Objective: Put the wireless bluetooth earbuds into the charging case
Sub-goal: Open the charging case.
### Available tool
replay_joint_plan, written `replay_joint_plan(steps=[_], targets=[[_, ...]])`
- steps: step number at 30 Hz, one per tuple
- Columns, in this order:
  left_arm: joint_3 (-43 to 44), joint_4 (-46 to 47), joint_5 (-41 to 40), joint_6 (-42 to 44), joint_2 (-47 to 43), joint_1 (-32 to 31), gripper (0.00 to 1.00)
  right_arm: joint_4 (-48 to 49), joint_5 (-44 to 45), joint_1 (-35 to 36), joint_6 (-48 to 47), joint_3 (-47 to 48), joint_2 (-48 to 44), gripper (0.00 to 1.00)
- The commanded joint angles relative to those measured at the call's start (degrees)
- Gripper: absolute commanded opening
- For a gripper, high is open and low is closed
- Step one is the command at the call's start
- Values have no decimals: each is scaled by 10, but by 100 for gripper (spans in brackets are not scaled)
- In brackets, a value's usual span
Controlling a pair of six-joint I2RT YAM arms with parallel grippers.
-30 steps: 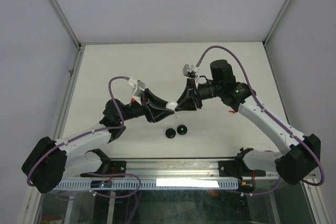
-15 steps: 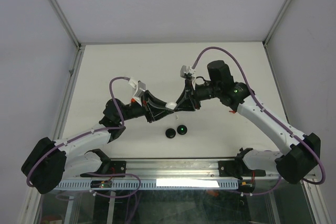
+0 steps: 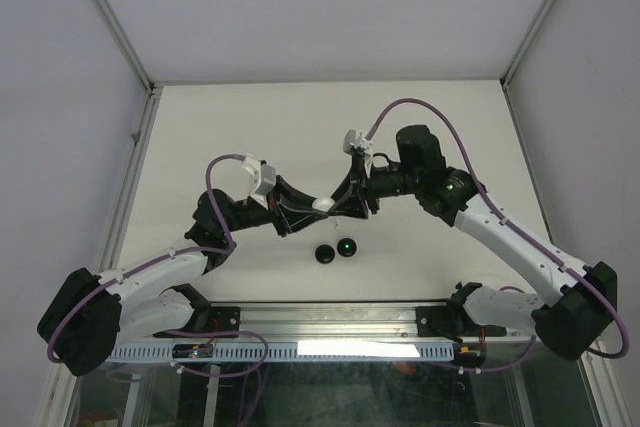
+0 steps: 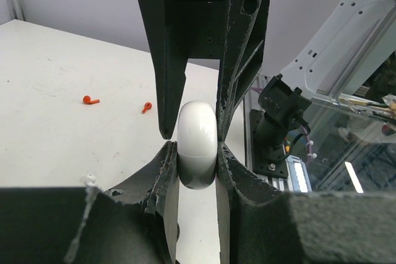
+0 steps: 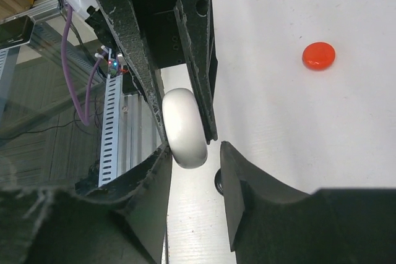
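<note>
The charging case [image 4: 197,143] is a smooth white oval with a thin seam. It hangs above the table where the two grippers meet [image 3: 322,205]. My left gripper [image 4: 197,153] is shut on it, one pad on each flat side. My right gripper [image 5: 195,153] faces it from the other side and stands open: its left finger [image 5: 154,171] touches the case [image 5: 184,127], and a gap shows at its right finger [image 5: 238,171]. Two red wireless bluetooth earbuds [image 4: 91,99] [image 4: 146,107] lie on the table beyond. A tiny white bud [image 4: 91,179] shows by my left finger.
Two black round discs [image 3: 324,255] [image 3: 346,246] lie just below the grippers, one with a green light. A red round disc [image 5: 318,55] lies on the white table. The aluminium rail and arm bases [image 3: 330,332] run along the near edge.
The left gripper has closed onto the white case. The right gripper's jaws have parted from it. Both wrists have shifted slightly left.
</note>
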Motion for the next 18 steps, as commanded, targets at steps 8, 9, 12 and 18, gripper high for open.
replay_joint_plan(steps=[8,9,12,18], targets=[[26,-66,58,91,-31,-9,0,92,88,10,25,-5,-30,41],[27,-77,57,102,-35,-10,0,90,92,9,25,-4,-30,41],[26,-95,52,122,-43,-12,0,89,102,9,26,-5,-31,41],[22,-97,54,131,-46,-12,0,82,119,9,28,-1,-27,41]])
